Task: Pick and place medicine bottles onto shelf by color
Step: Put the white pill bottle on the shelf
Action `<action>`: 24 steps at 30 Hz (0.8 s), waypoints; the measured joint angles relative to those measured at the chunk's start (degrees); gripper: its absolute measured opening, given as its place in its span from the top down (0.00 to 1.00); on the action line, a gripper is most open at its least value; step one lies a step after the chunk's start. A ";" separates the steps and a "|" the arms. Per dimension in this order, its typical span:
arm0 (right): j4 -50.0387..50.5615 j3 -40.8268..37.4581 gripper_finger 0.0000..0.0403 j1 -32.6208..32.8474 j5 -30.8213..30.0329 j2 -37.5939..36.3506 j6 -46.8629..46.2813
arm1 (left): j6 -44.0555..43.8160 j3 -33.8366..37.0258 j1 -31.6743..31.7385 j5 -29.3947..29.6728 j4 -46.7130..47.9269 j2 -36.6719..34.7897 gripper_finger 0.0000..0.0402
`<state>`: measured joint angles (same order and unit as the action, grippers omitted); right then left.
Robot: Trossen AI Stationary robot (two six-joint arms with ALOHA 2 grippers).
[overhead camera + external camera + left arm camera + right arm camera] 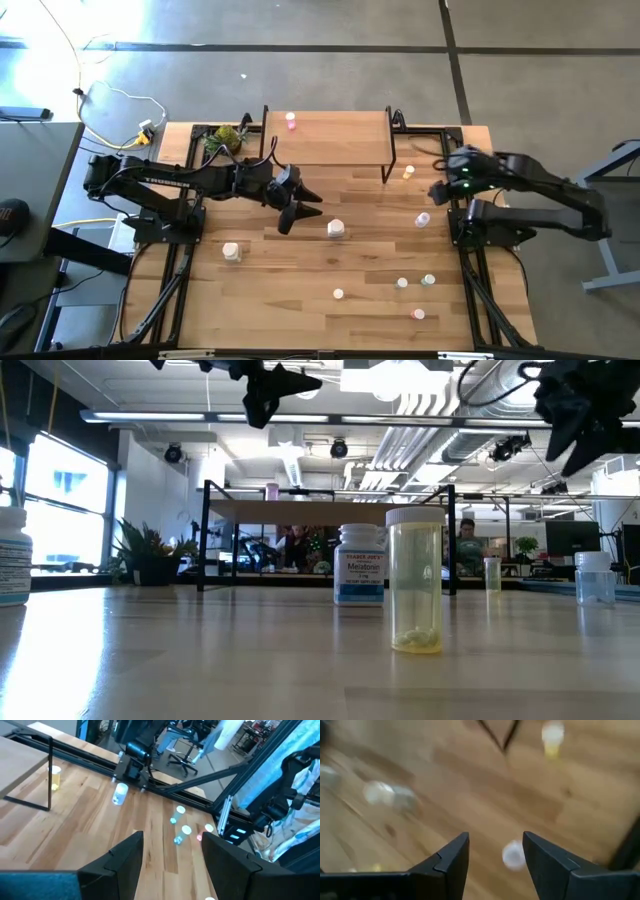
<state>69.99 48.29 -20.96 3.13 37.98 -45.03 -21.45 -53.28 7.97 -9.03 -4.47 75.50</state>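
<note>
The table [300, 300] of pale wood planks fills the floor between the two dark arms, and the shelf [335, 138], a low light-wood board on thin black legs, stands at its far edge with one pink bottle [291, 121] on its left end. The other medicine bottles are tiny, scattered cylinders: a white one [336, 229] near mid-table, a larger white one [232, 251] toward the left, an orange-yellow one [408, 173] beside the shelf's right leg. The left gripper [297, 206] hangs above the table just left of the mid-table white bottle, fingers spread and empty. The right gripper [437, 192] is moving well above the table, also parted and holding nothing.
</note>
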 joint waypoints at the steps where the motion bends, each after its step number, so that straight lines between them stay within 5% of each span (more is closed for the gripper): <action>1: 0.64 0.09 0.56 0.01 1.52 1.74 0.03 | 0.19 0.00 0.00 -0.29 0.04 -0.01 0.52; 16: 1.32 -0.30 0.47 0.63 6.74 16.47 4.54 | 0.63 0.00 -0.15 -2.78 0.38 0.00 0.52; 24: 1.41 -0.34 0.46 8.46 3.97 17.83 -2.64 | 0.64 -0.02 -0.15 -2.83 0.38 0.00 0.52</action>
<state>71.40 47.94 -12.50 7.09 55.81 -47.67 -20.81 -53.30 7.81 -11.86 -4.10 75.50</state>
